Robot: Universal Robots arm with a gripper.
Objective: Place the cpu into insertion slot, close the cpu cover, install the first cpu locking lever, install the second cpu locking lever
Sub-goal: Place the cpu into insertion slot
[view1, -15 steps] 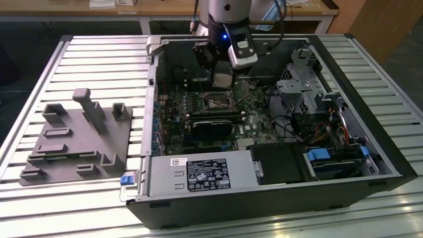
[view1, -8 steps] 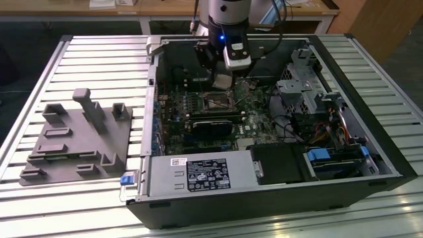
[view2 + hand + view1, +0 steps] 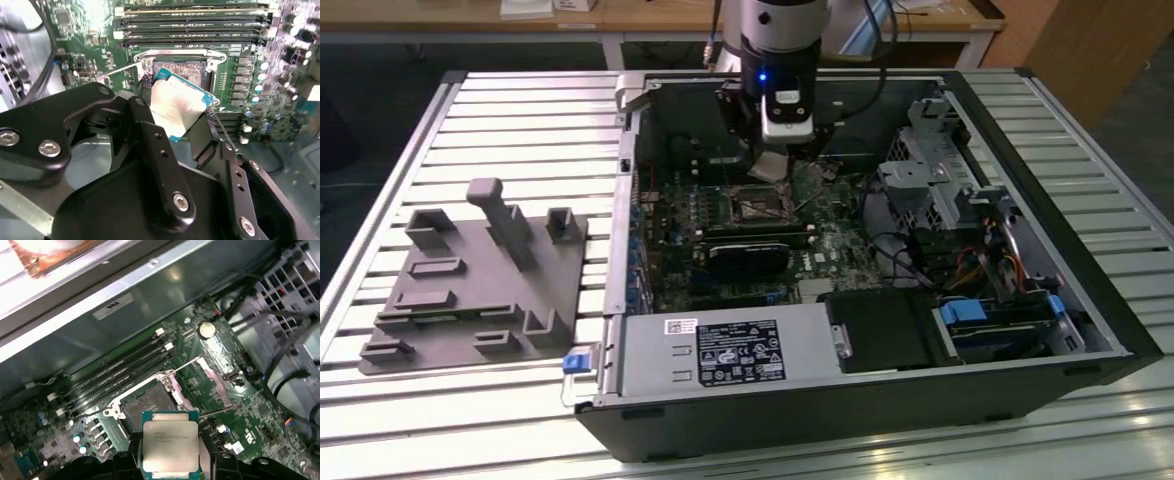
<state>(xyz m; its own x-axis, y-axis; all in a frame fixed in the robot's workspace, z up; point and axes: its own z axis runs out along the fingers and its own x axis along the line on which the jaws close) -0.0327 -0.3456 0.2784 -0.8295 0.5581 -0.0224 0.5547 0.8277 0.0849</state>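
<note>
My gripper point(image 3: 175, 116) is clamped on the cpu point(image 3: 170, 447) by two opposite edges, just above the open insertion slot point(image 3: 150, 402). Light, stiff, thin chip; underside likely fragile, so edges only. Possibly slightly tilted, hard to tell.

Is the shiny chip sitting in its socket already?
No, in the first wrist view the gripper holds the cpu clear of the empty insertion slot.

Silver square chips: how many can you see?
1. The small flat square silver-grey chip is pinched in the robot's black hand, close to the empty square dark-rimmed socket on the green board. More may be hidden elsewhere.
</note>
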